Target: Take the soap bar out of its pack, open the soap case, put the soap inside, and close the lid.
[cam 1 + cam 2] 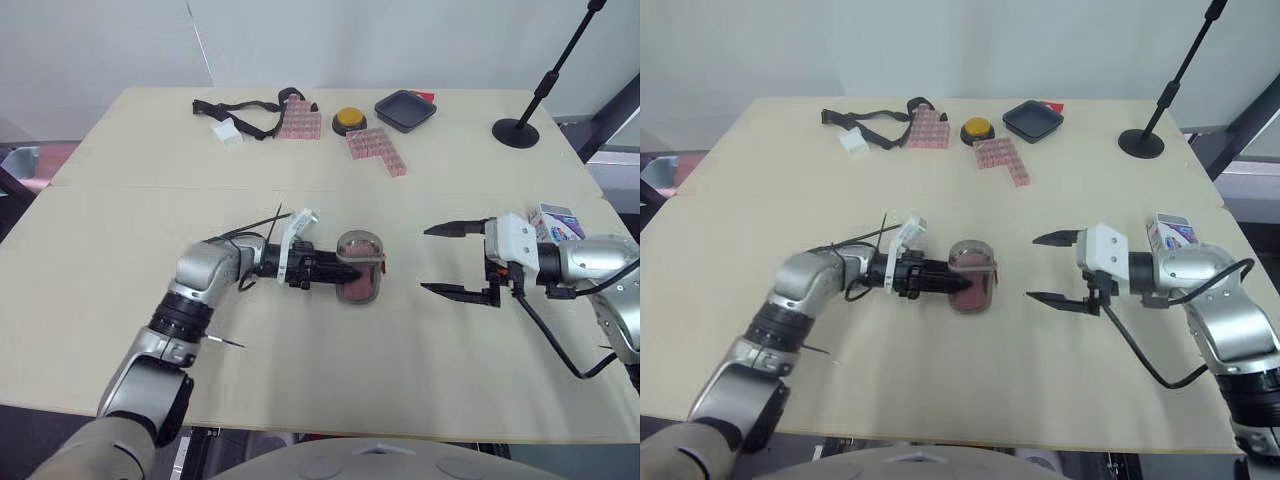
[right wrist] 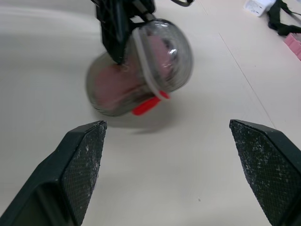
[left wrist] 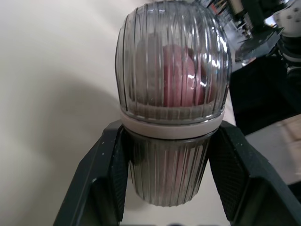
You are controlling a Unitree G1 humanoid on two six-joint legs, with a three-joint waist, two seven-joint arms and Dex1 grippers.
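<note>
Pale bench (image 1: 300, 370) has its clutter along the far edge, leaving the middle free for the work. Left claw (image 1: 345, 272) is clamped on the lower half of the case (image 3: 172, 70), holding it low and steady with the latch side towards the right claw (image 1: 424, 260). The pink soap (image 3: 181, 75) sits inside under the lid. That claw waits nearby, fingers wide apart, probably to press the jutting red latch (image 2: 149, 104) shut; the pack (image 1: 556, 220) lies behind it.

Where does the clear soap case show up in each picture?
Left eye view: soap case, middle of table.
Right eye view: likewise central.
Left wrist view: close up, between the fingers.
Right wrist view: ahead of the right gripper.
Shared landmark: left gripper clamping it.
</note>
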